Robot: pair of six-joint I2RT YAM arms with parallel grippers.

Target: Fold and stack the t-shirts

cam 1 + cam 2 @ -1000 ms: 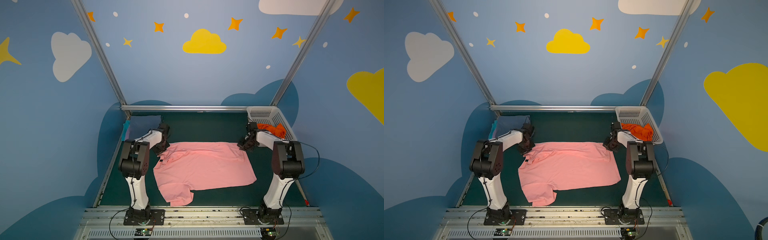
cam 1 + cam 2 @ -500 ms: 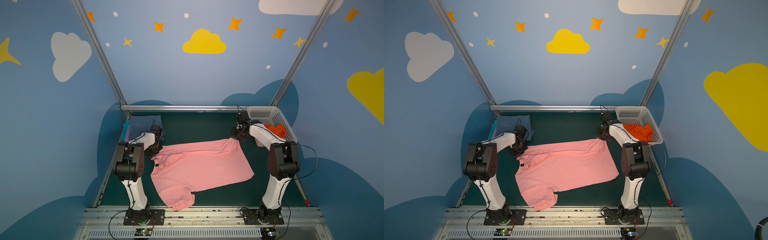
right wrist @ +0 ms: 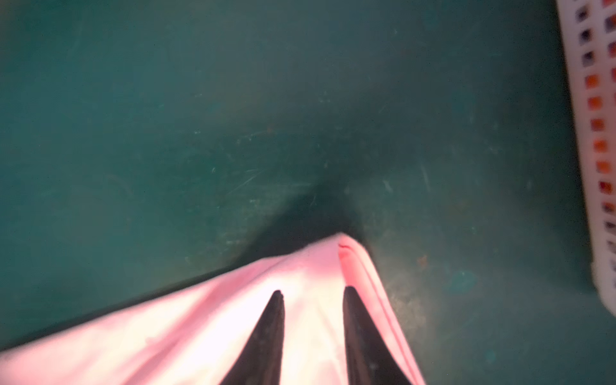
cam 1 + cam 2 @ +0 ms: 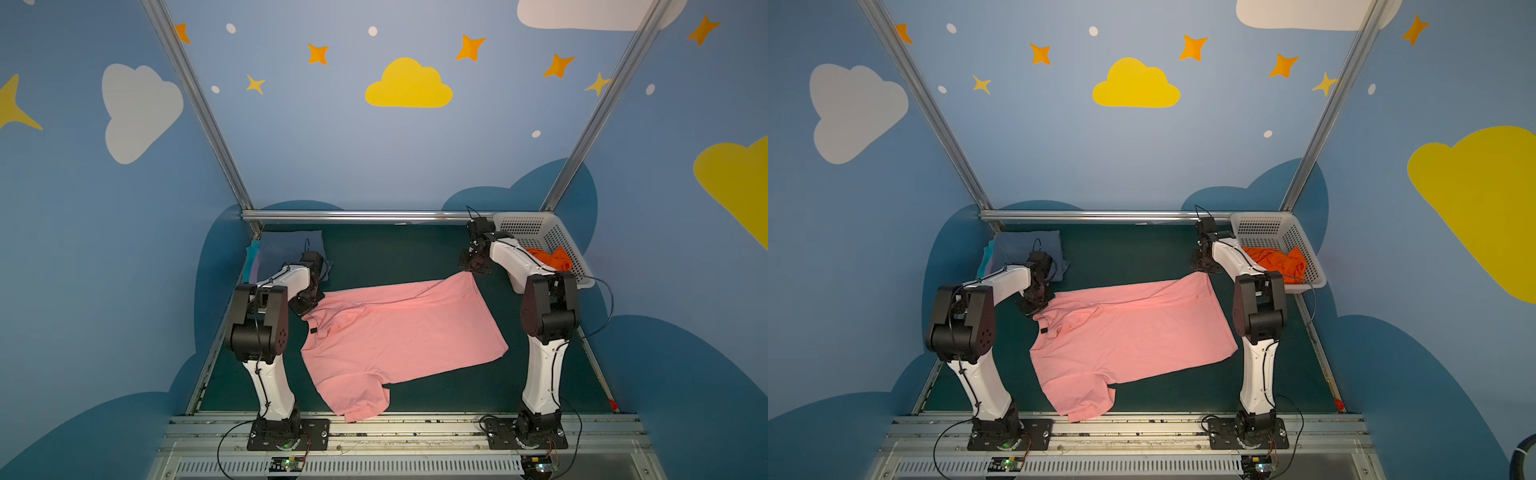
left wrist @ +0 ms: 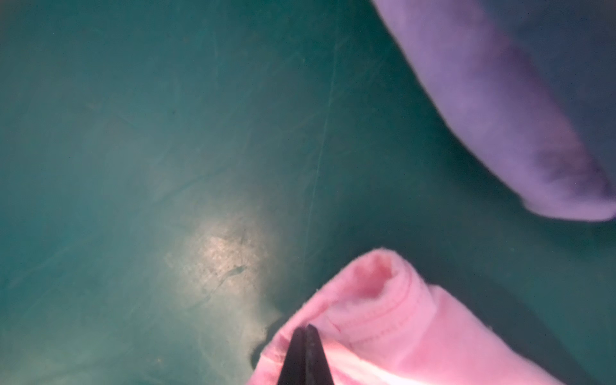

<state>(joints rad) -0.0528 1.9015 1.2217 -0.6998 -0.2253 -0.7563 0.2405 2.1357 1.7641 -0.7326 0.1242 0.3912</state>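
A light pink t-shirt (image 4: 399,332) (image 4: 1133,332) lies spread on the green table, collar to the left, one sleeve hanging toward the front edge. My left gripper (image 4: 308,305) (image 4: 1037,305) (image 5: 305,328) is shut on the pink cloth (image 5: 400,316) at the far shoulder. My right gripper (image 4: 473,266) (image 4: 1202,266) (image 3: 313,293) stands open just over the far hem corner (image 3: 346,253), its two fingers apart with cloth beneath them. An orange t-shirt (image 4: 548,257) (image 4: 1275,259) lies crumpled in the basket.
A white perforated basket (image 4: 528,226) (image 4: 1262,226) (image 3: 593,133) stands at the back right, close to my right gripper. Folded shirts sit at the back left: slate-blue (image 4: 286,247) (image 4: 1025,245) on top, with lavender (image 5: 500,116) and teal (image 4: 250,262) edges showing.
Both grippers carried the shirt's far edge to the left, its right end also going back. The right gripper's jaws have now parted and let go of the hem corner. The left stays shut.
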